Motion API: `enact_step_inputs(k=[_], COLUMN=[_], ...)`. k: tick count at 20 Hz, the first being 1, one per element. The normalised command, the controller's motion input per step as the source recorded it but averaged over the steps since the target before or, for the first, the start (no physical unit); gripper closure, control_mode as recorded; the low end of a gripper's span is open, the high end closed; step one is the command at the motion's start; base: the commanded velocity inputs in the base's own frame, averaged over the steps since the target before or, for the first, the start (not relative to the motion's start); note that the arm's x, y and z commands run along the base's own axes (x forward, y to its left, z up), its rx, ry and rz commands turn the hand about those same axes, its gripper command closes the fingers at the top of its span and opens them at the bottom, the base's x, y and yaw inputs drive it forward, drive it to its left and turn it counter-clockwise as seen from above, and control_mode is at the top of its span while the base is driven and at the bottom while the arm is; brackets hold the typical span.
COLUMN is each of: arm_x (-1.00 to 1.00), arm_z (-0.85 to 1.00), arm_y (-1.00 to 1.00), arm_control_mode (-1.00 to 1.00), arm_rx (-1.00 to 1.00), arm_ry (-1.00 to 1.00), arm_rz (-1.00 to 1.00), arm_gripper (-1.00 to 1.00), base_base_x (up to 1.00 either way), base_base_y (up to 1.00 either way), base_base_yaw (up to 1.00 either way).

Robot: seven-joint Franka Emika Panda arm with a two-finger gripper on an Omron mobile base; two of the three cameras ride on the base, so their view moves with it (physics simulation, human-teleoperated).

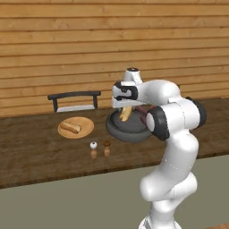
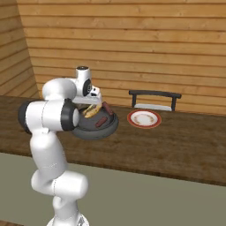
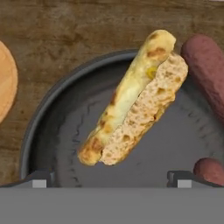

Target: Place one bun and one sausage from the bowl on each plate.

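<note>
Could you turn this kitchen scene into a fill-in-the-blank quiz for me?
1. One bun already lies on the plain ____ plate.
2. The red-rimmed plate holds ____ food.
3. The dark grey bowl holds one bun and ____ sausages.
4. The claw hangs over the bowl with its jaws ____.

Missing words: wooden; no; two; open

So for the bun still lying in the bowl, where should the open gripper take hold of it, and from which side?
Judging by the hand view, across the middle of the bun, coming straight down from above. It lies long and slanted in the bowl, propped towards the rim, so the gripper would likely need to turn until its fingers close on the narrow width. Two sausages lie close on one side.
</note>
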Motion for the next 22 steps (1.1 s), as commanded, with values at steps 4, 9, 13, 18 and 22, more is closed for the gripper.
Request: enact_step_inputs(k=[4,9,13,18,22], arm_x=[0.54,0.14,0.00,-0.02,-0.07], arm_z=[-0.20,-0.22,-0.21,-0.25,-0.19], arm_y=[-0.18,-0.11,0.00,0.00,0.01], arm_control_mode=[-1.00,-1.00,-1.00,-1.00,-1.00], arm_rx=[0.00,0.00,0.00,0.01,0.00], arm_ry=[0.13,0.08,0.01,0.00,0.00], arm_rz=[-0.09,-0.05,-0.01,-0.07,-0.15], arm_gripper=[-1.00,-1.00,-1.00,-1.00,-1.00], base_base_x=[0.00,0.00,0.00,0.00,0.00], base_base_y=[0.00,0.00,0.00,0.00,0.00], base_base_yaw=[0.00,0.00,0.00,0.00,0.00])
